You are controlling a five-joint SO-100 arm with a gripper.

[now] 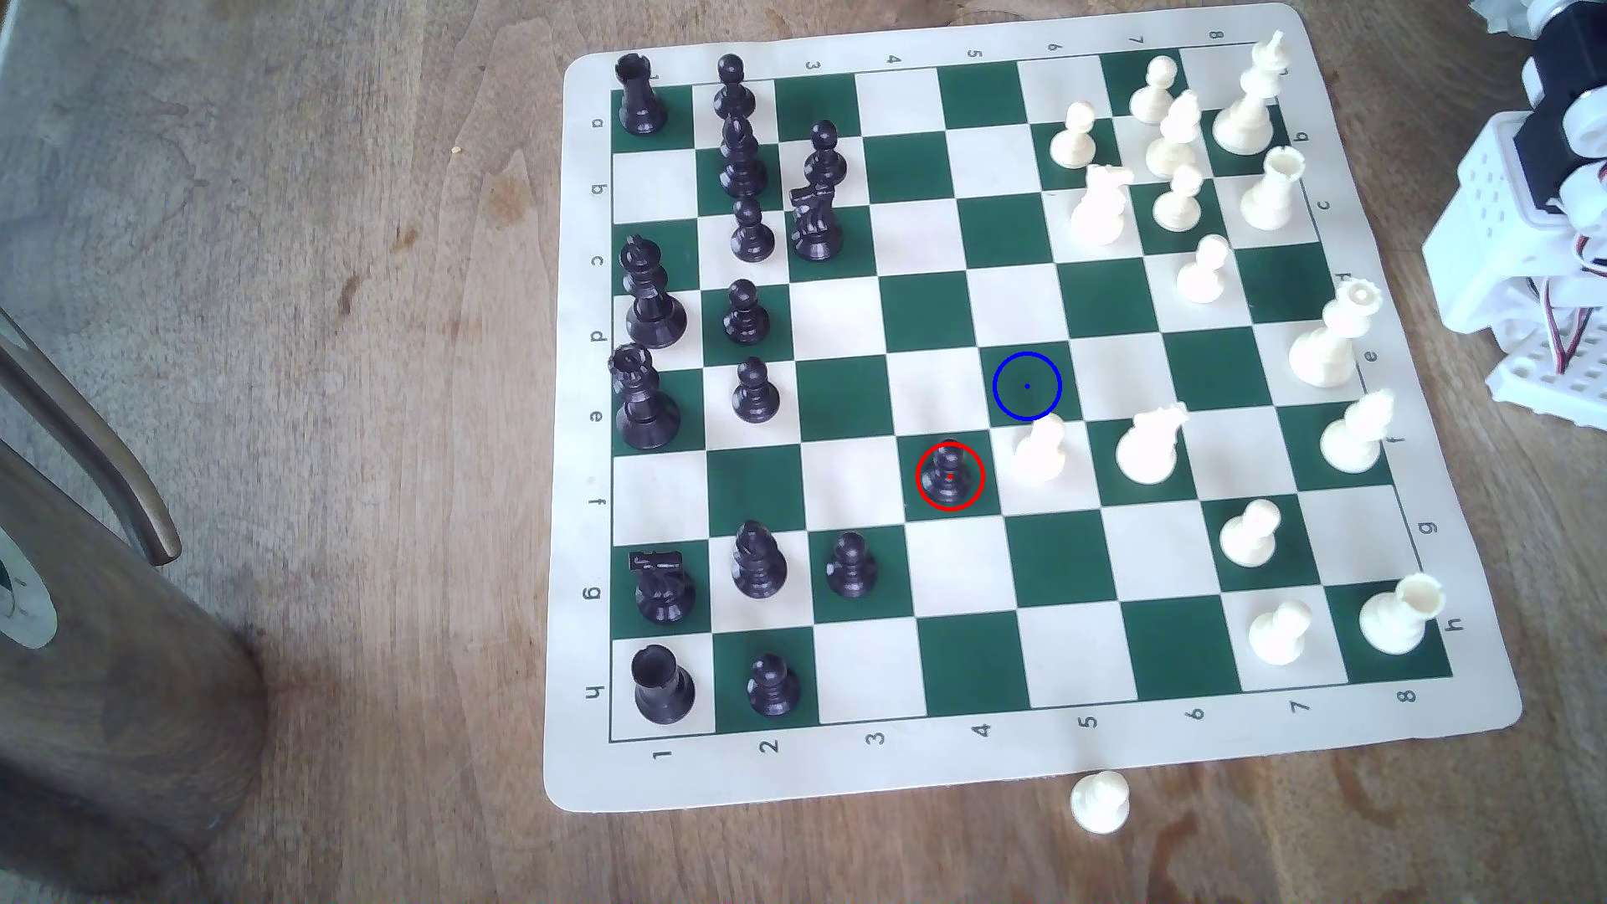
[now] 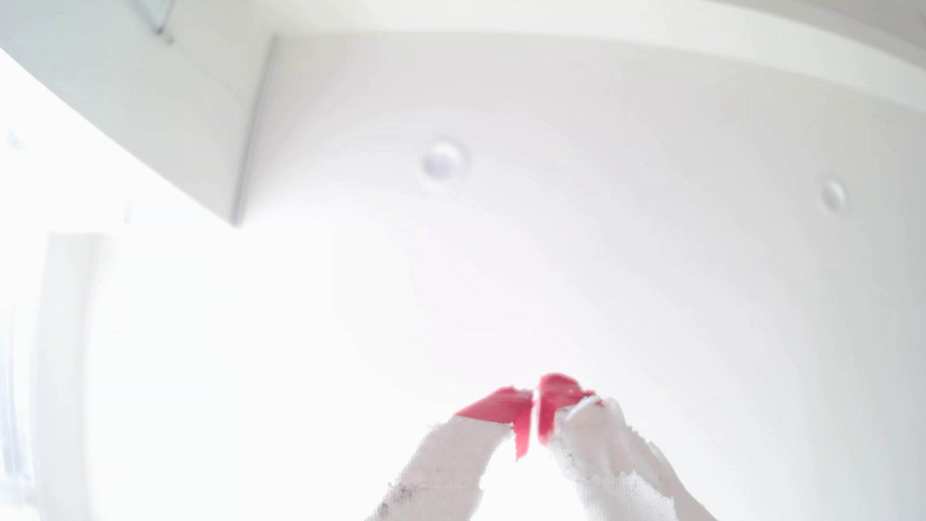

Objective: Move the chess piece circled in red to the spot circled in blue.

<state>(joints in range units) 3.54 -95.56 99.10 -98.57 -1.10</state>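
While the gripper (image 2: pixel 535 401) is seen closed with red tips touching — nothing held — the black pawn (image 1: pixel 949 476) is found diagonally next to the blue-ringed square (image 1: pixel 1027 386).

A brown wooden counter (image 1: pixel 348 348) is carrying everything. A vinyl chess mat (image 1: pixel 1035 765), cream-bordered with green and cream squares, is lying flat on it, filling the middle and right of the exterior view and sitting slightly askew to the picture's edges. A lone cream pawn (image 1: pixel 1100 801) is standing on the bare wood just off the mat's near edge, close to the number 5. A dark metal cylinder (image 1: pixel 113 678) with a curved handle is standing on the counter at the near left, well apart from the mat. The arm's white base (image 1: pixel 1496 261) is sitting on the counter at the far right, just beside the mat.
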